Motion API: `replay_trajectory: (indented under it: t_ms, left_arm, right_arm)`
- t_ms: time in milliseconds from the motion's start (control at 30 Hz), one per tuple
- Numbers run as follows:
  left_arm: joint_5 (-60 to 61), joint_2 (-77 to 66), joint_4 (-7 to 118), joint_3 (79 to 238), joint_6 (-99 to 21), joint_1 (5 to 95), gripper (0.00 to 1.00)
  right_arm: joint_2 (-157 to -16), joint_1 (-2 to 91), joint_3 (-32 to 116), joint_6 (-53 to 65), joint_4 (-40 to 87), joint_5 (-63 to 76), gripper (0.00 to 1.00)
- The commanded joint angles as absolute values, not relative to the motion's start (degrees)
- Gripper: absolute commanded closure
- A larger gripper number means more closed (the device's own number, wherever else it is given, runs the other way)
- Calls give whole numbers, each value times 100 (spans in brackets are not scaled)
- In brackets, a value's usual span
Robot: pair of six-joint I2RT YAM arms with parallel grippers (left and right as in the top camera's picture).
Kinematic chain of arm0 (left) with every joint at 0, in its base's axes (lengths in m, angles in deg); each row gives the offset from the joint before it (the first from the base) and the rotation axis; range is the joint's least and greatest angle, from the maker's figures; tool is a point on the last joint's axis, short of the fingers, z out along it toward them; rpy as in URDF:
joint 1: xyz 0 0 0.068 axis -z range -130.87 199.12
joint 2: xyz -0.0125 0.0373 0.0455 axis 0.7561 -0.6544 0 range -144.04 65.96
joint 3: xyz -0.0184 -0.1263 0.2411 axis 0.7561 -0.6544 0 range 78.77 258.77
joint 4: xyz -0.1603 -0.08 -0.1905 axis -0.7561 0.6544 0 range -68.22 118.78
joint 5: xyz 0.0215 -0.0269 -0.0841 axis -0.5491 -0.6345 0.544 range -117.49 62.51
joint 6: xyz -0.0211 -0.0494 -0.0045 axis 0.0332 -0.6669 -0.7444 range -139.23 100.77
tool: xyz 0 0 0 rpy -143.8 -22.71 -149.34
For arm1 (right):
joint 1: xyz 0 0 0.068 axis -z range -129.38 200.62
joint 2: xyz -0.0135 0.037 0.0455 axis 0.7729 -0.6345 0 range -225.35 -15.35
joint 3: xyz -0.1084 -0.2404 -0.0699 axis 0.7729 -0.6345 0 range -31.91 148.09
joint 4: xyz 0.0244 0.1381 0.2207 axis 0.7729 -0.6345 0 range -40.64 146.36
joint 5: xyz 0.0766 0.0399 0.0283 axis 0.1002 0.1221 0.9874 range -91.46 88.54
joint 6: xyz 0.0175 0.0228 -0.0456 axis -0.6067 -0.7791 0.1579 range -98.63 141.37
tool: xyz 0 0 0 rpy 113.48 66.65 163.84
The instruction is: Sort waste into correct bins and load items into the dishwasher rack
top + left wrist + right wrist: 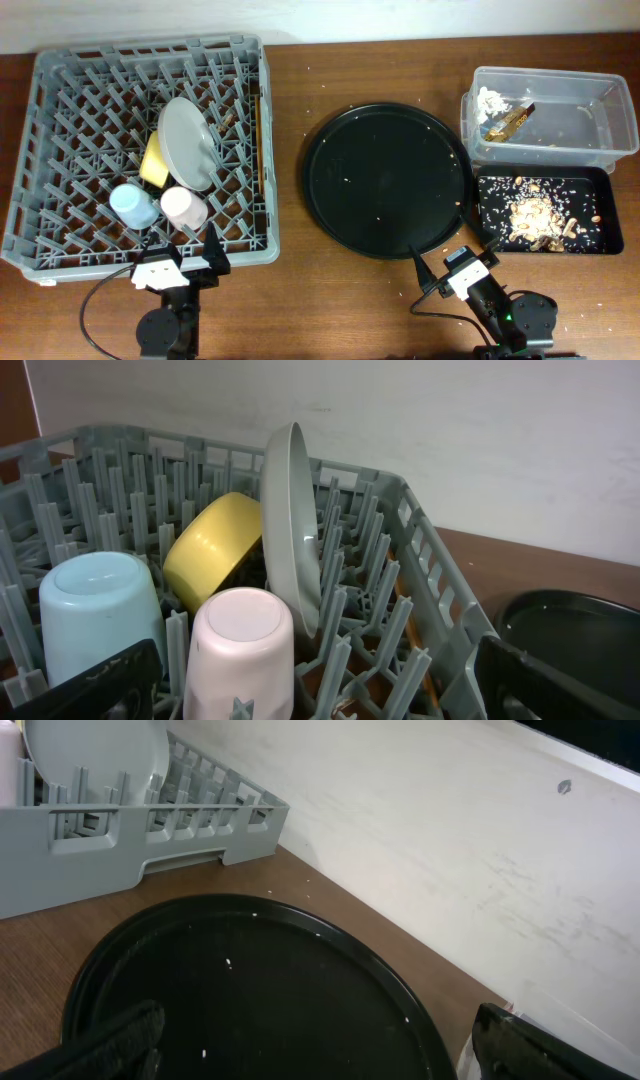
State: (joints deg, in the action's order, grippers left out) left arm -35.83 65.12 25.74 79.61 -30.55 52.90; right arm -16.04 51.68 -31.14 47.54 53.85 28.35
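Observation:
The grey dishwasher rack holds the white plate on edge, the yellow bowl, the light-blue cup and the pink cup, both upside down. The chopsticks lie along its right side. The clear tub holds white tissue and a brown-gold wrapper. The shallow black tray holds beige food scraps. My left gripper is open and empty at the rack's front edge. My right gripper is open and empty by the round tray's front right.
A large round black tray with a few crumbs lies in the middle; it also fills the right wrist view. Crumbs are scattered on the brown table around the tray and bins. A white wall runs along the back.

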Motion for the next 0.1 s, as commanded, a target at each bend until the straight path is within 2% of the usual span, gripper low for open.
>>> replay_trajectory:
  t_ms: [0, 67]
  left_arm:
    - [-3563, 6529, 2574, 7931, -2961, 5265, 1]
    - [-3563, 6529, 2574, 7931, -2961, 5265, 1]
  right_arm:
    - [-1567, 5137, -3160, 4750, 5377, 2806, 1]
    - [-1567, 5137, -3160, 4750, 5377, 2806, 1]
